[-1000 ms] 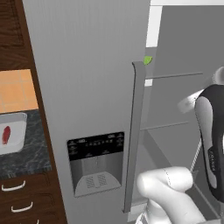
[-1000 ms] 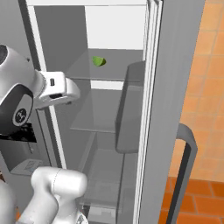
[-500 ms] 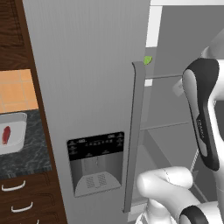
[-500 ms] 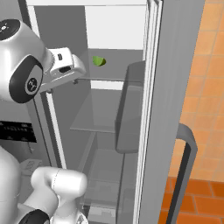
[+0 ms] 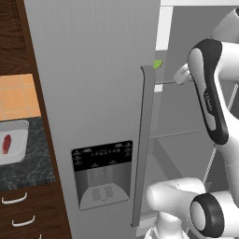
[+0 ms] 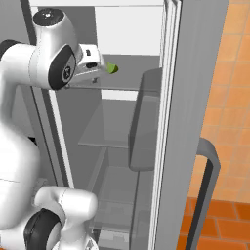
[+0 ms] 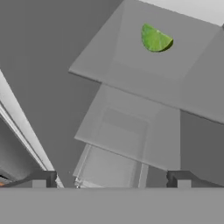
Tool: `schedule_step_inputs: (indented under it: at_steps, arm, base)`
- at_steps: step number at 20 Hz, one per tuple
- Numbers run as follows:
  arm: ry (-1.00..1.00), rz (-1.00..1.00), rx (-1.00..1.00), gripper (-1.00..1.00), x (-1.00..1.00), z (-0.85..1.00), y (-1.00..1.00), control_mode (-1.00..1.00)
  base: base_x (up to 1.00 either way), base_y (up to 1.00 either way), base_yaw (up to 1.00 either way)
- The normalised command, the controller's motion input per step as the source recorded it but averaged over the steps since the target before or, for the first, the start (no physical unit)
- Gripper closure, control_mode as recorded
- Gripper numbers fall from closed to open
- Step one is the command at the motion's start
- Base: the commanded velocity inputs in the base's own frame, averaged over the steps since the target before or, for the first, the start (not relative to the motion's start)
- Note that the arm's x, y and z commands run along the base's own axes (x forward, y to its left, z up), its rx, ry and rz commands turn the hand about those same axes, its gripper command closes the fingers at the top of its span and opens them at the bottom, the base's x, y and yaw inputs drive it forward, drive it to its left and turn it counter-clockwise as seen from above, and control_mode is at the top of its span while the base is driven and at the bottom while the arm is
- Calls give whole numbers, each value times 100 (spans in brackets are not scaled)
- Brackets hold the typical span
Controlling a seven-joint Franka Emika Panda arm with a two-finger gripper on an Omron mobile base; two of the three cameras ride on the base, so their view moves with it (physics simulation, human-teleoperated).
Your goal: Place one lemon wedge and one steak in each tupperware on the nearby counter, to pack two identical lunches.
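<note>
left base view: a fridge [image 5: 93, 93] is seen with its left door shut and its right side open. a small green wedge [image 5: 158, 64] is seen on an upper shelf [image 5: 196, 81], just past the door handle [image 5: 142, 140]. the arm is raised in front of that shelf. at the far left, a tray [image 5: 18, 128] rests on the bench [image 5: 28, 165], and one steak [image 5: 6, 144] lies inside it; no wedge can be made out in that tray.

right base view: the end effector [image 6: 100, 68] is held at shelf height, inside the open fridge, just beside the wedge [image 6: 112, 69] and apparently not touching it. the wedge sits on the glass shelf [image 6: 127, 85]; lower shelves are seen beneath.

hand view: the wedge [image 7: 155, 39] is seen ahead on the shelf [image 7: 144, 74], towards the top of the frame. the two fingertips [image 7: 43, 178] are spread wide at the bottom edge, with nothing between them, so the end effector is released and nothing is grasped.

the step in hand is judged to be the reach for a wedge in the fridge. for the next move, the end effector would need to be advanced until the wedge lies between the jaws, then clenched. the piece is small and near the shelf surface, so careful alignment is called for. afterwards it would have to be carried out to a tray on the bench.
</note>
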Motion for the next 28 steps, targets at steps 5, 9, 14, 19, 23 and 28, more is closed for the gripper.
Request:
schedule_step_inputs:
  at_steps: [5, 9, 14, 19, 23, 28]
  arm:
    - [-9, 9, 14, -100, 40, 0, 0, -100]
    - [-17, 7, 3, -100, 47, 1, 0, -100]
    - [-8, 11, 3, -100, 47, 0, 0, -100]
    - [1, 11, 5, -100, 51, 0, 0, -100]
    - [10, 2, -1, -100, 46, 9, 11, -100]
    - [0, 1, 0, -100, 44, 0, 0, -100]
  base:
    - [0, 0, 0]
    - [0, 0, 0]
    - [0, 0, 0]
    - [0, 0, 0]
    - [0, 0, 0]
    - [0, 0, 0]
